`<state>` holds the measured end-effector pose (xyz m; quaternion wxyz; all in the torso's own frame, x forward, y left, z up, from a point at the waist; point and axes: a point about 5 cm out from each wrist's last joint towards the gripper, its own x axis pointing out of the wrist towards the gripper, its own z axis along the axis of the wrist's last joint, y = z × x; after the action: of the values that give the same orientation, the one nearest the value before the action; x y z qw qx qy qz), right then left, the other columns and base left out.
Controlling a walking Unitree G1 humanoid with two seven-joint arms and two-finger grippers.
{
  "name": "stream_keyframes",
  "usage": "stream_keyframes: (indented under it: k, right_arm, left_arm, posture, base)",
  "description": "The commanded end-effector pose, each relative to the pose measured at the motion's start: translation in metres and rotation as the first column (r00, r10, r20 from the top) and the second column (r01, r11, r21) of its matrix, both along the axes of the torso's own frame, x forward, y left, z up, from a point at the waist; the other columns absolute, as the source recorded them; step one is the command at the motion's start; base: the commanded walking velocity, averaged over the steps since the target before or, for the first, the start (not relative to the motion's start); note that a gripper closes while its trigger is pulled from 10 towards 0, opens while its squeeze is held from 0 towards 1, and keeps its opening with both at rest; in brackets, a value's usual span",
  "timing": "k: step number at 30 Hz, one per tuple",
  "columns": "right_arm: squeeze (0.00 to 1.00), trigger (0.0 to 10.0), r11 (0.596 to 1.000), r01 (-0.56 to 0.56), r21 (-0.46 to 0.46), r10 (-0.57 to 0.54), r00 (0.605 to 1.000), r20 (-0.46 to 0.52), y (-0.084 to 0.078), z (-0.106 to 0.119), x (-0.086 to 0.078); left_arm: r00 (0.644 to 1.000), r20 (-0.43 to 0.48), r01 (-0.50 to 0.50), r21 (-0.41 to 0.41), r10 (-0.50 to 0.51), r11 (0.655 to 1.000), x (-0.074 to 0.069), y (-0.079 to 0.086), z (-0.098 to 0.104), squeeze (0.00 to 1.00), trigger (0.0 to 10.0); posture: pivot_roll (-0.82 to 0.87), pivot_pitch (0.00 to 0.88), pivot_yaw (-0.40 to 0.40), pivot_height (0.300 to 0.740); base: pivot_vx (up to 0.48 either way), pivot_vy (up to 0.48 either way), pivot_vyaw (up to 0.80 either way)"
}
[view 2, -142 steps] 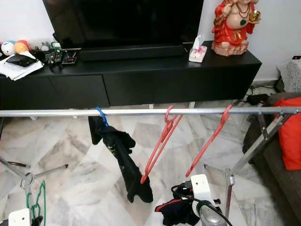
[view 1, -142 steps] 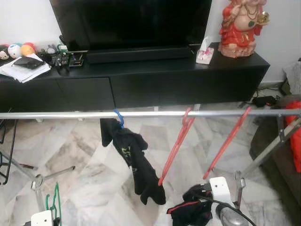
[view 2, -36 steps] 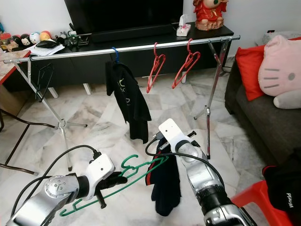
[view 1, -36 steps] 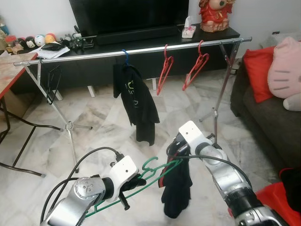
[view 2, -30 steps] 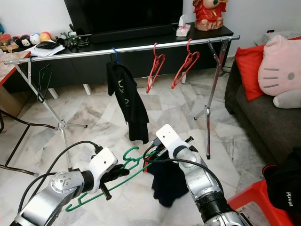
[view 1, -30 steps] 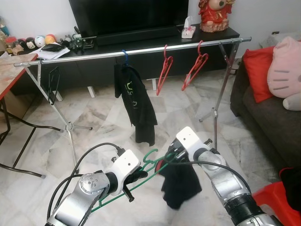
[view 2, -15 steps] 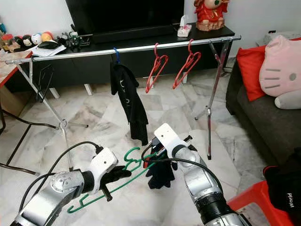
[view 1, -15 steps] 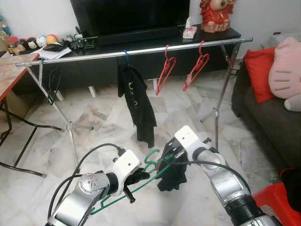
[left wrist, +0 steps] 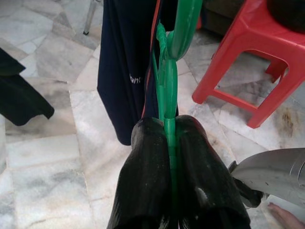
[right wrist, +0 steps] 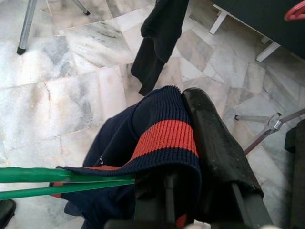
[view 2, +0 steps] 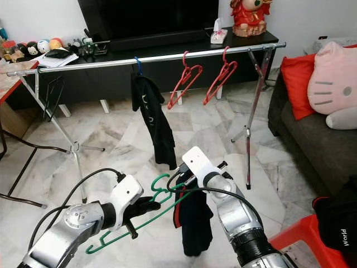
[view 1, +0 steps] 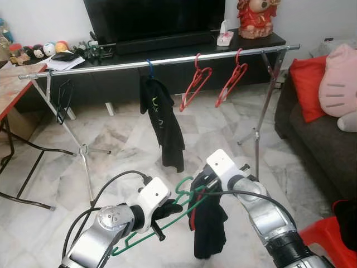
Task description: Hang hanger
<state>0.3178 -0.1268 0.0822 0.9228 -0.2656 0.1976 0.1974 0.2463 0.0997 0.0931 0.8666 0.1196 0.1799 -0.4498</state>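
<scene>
garment (view 1: 207,223) hangs loose from right gripper (right wrist: 190,157), pinched at its striped collar; left gripper (left wrist: 170,143) clamps green hanger (view 1: 167,223). collar may slip off the hanger end.

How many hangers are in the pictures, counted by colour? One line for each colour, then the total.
Red hangers, on the rail: 2
Blue hanger, on the rail under the black garment: 1
Black hanger, at the rail's left end: 1
Green hanger, held in the left gripper: 1
Total: 5
</scene>
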Motion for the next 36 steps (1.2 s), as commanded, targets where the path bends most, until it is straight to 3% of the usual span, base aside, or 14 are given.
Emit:
stream_keyframes:
  k: [1, 7, 18, 23, 26, 31, 33, 36]
  right_arm:
    - [0.00, 10.0, 1.000, -0.016, 0.017, 0.015, 0.999, 0.036, 0.004, 0.011, 0.002]
    - [0.00, 10.0, 1.000, -0.023, 0.015, 0.022, 0.999, 0.038, 0.006, 0.013, 0.000]
    - [0.00, 10.0, 0.999, -0.037, -0.001, 0.037, 0.999, 0.040, 0.010, 0.016, 0.000]
    - [0.00, 10.0, 0.994, -0.089, 0.062, 0.088, 0.996, 0.014, 0.023, 0.021, -0.004]
    - [0.00, 10.0, 0.988, -0.139, 0.070, 0.140, 0.990, -0.003, 0.036, 0.021, -0.011]
    - [0.00, 10.0, 0.985, -0.145, 0.091, 0.148, 0.989, -0.026, 0.043, 0.019, -0.015]
    - [0.00, 10.0, 0.979, -0.117, 0.166, 0.128, 0.990, -0.056, 0.052, 0.023, -0.019]
    - [0.00, 10.0, 0.978, -0.115, 0.173, 0.127, 0.990, -0.062, 0.053, 0.024, -0.020]
  left_arm:
    - [0.999, 0.030, -0.046, 0.046, 0.045, 0.998, 0.005, 0.006, 0.003, 0.00, 10.0]
    - [0.994, 0.033, -0.109, 0.082, 0.107, 0.991, 0.011, 0.012, -0.001, 0.00, 10.0]
    - [0.993, 0.025, -0.117, 0.122, 0.115, 0.986, 0.011, 0.014, -0.006, 0.00, 10.0]
    - [0.991, 0.031, -0.136, 0.116, 0.133, 0.984, 0.014, 0.014, -0.006, 0.00, 10.0]
    - [0.990, 0.033, -0.136, 0.072, 0.134, 0.988, 0.015, 0.011, -0.003, 0.00, 10.0]
    - [0.991, 0.041, -0.132, 0.065, 0.130, 0.989, 0.016, 0.011, -0.002, 0.00, 10.0]
    - [0.986, 0.061, -0.161, 0.067, 0.157, 0.985, 0.022, 0.012, 0.000, 0.00, 10.0]
    - [0.985, 0.064, -0.165, 0.067, 0.160, 0.984, 0.022, 0.013, 0.001, 0.00, 10.0]
  posture:
    - [-0.10, 0.000, 0.110, 0.740]
    - [-0.10, 0.000, 0.110, 0.740]
    - [-0.10, 0.000, 0.111, 0.740]
    - [-0.10, 0.000, 0.112, 0.740]
    - [-0.10, 0.000, 0.111, 0.740]
    - [-0.10, 0.000, 0.111, 0.740]
    - [-0.10, 0.000, 0.112, 0.740]
    - [-0.10, 0.000, 0.112, 0.740]
  base:
    - [0.000, 0.000, 0.00]
    - [0.000, 0.000, 0.00]
    - [0.000, 0.000, 0.00]
    - [0.000, 0.000, 0.00]
    - [0.000, 0.000, 0.00]
    - [0.000, 0.000, 0.00]
    - [0.000, 0.000, 0.00]
    - [0.000, 0.000, 0.00]
